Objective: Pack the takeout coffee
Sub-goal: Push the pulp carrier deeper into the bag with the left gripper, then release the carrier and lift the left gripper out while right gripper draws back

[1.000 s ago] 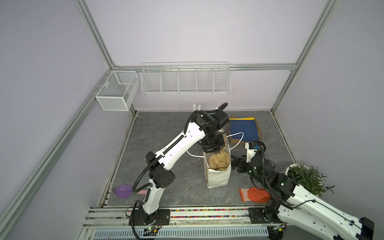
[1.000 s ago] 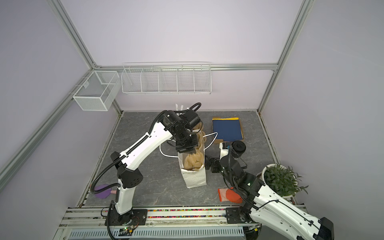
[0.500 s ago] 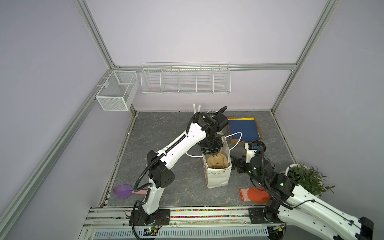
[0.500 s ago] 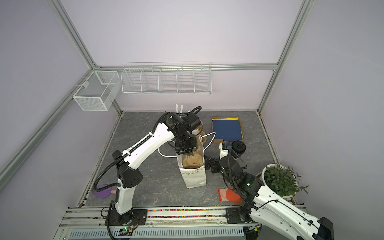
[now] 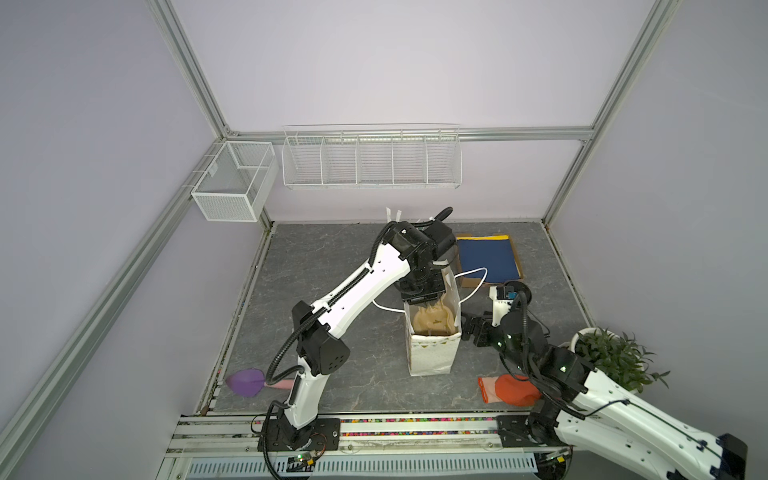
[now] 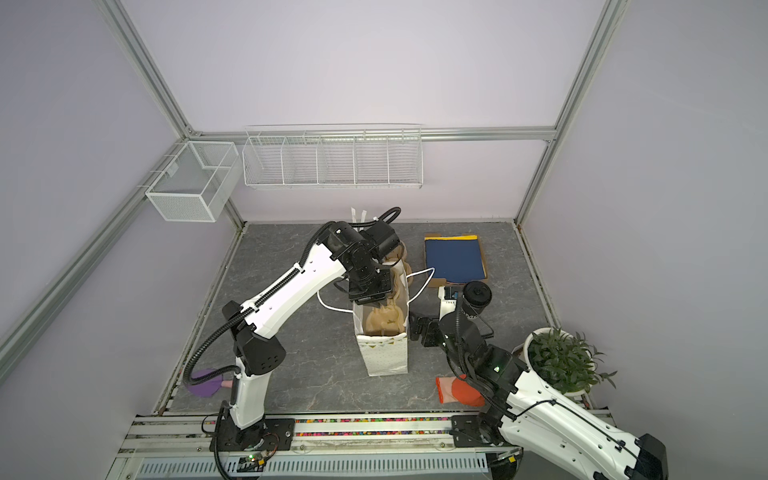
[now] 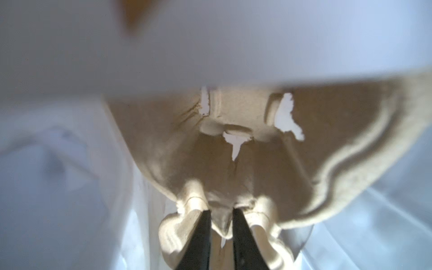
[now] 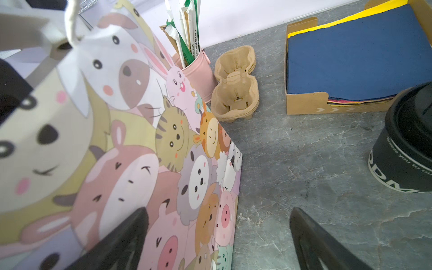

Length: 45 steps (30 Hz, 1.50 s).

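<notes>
Black paper takeout coffee (image 6: 477, 296) upright on bench (image 6: 291, 249), near bag (image 6: 386, 353). Judged light, crushable, spillable: gentle mid-wall grip advised. Right claw (image 8: 217, 215) wide open, empty; left claw (image 7: 221, 211) narrow around pulp carrier (image 7: 257, 163), hold cannot be told.

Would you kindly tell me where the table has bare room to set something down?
Widest bare patch: the table left of the gift bag, out to the left edge, though the left arm reaches over it. A narrower strip runs between bag and front rail. Crowded right of the bag: right gripper, takeout coffee, napkin box, potted plant.
</notes>
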Motion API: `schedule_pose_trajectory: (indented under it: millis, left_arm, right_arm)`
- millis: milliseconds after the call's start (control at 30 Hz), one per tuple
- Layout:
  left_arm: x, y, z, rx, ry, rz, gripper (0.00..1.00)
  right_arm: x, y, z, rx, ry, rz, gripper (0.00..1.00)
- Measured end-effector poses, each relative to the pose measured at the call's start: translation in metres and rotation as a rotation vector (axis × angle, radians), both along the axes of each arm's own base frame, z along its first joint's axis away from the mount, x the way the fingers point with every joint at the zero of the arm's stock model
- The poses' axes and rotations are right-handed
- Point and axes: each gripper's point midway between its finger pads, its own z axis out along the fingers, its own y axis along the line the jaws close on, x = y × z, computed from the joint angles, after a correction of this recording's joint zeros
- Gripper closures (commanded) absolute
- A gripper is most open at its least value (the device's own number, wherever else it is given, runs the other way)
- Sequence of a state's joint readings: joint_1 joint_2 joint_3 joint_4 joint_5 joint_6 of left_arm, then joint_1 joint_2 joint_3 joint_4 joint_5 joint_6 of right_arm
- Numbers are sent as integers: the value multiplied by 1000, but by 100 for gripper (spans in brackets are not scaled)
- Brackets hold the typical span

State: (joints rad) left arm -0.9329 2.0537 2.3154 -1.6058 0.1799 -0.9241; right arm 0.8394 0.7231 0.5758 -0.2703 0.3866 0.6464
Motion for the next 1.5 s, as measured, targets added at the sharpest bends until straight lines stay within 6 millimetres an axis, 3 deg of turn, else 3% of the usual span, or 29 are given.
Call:
schedule_pose_trajectory:
  millis: [67,100,367,400,567,600,667,1033,1167,1333,1500]
  left_arm:
    - [1,0,1,-3,-3,-1,72]
    - [1,0,1,-4,-5,-2,65]
    - [3,-1,7,-15,-25,-5,57]
    - [5,-2,9,-21,-33,-5,45]
    - [10,-3,22,-46,-81,-5,39]
    - [12,-3,26,-53,-96,-3,23]
    - [17,-5,38,-75,-135,-2,15]
    - [41,-5,112,-202,-407,-17,3]
    - [48,6,126,-177,-501,-33,0]
    - [56,30,137,-107,-634,-49,0]
    - [55,69,162,-111,-842,-14,0]
  right_arm:
    - [0,0,0,1,-1,0,3]
    - [0,0,0,2,-2,0,3]
    - [0,1,1,2,-6,2,3]
    - [0,1,1,2,-6,2,3]
    - [0,2,1,4,-4,8,3]
    - [0,2,1,2,-5,10,3]
    - [0,2,2,2,-7,13,2]
    - [0,-2,7,-42,-29,20,1]
    - [-1,-5,24,-62,-39,19,1]
    - [-8,-17,62,-65,-70,13,1]
    - [-21,-34,108,-54,-112,8,1]
